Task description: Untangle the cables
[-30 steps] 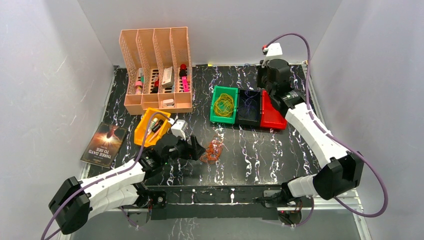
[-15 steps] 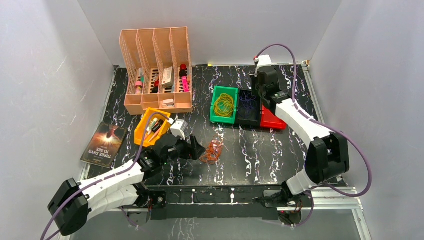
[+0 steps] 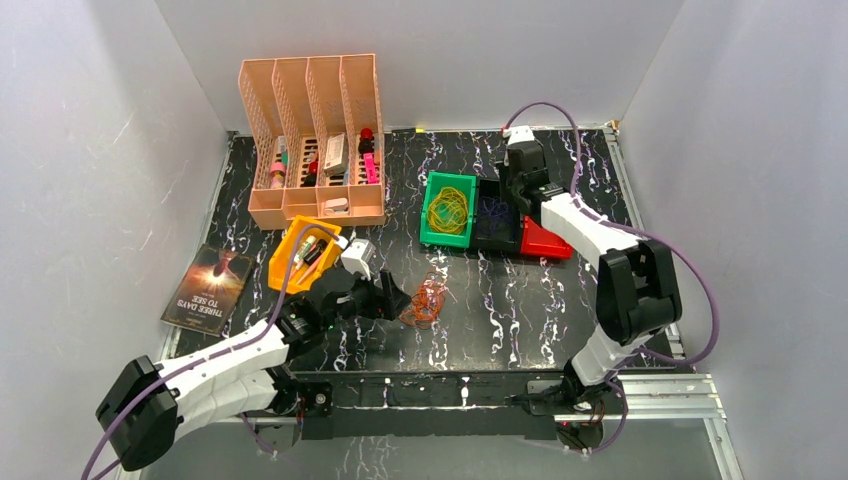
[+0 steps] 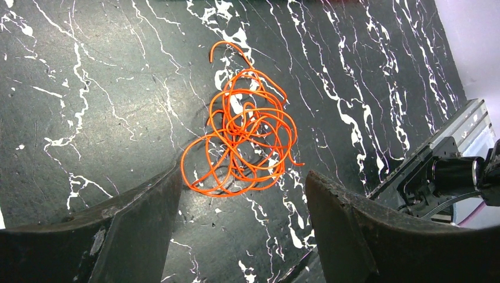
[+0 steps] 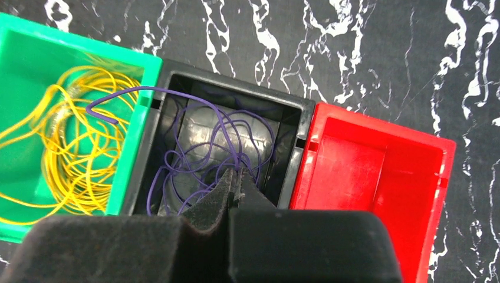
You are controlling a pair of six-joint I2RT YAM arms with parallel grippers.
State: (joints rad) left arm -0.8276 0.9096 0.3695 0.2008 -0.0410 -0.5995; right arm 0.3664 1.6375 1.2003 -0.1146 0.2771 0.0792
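Left claw [image 4: 243,174]: held wide open, nothing gripped.
Orange cable [image 4: 242,144]: laid loose on the table [image 4: 88,88] just ahead of that claw, well apart from the black bin [image 5: 236,91], to its near left.
Right claw [image 5: 237,171]: pinched shut on the purple cable [image 5: 233,141], above the black bin.
Purple cable: coiled in the black bin, one end hung over its left rim.
Yellow cable [image 5: 65,147]: kept in the green bin [image 5: 132,135], against the black bin's left.

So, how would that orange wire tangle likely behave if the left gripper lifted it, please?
The orange wire tangle is thin, loose loops, so it would probably sag and deform, not hold shape. It looks very light. Strands are thin, so some may slip from the open left gripper unless several are pinched together.
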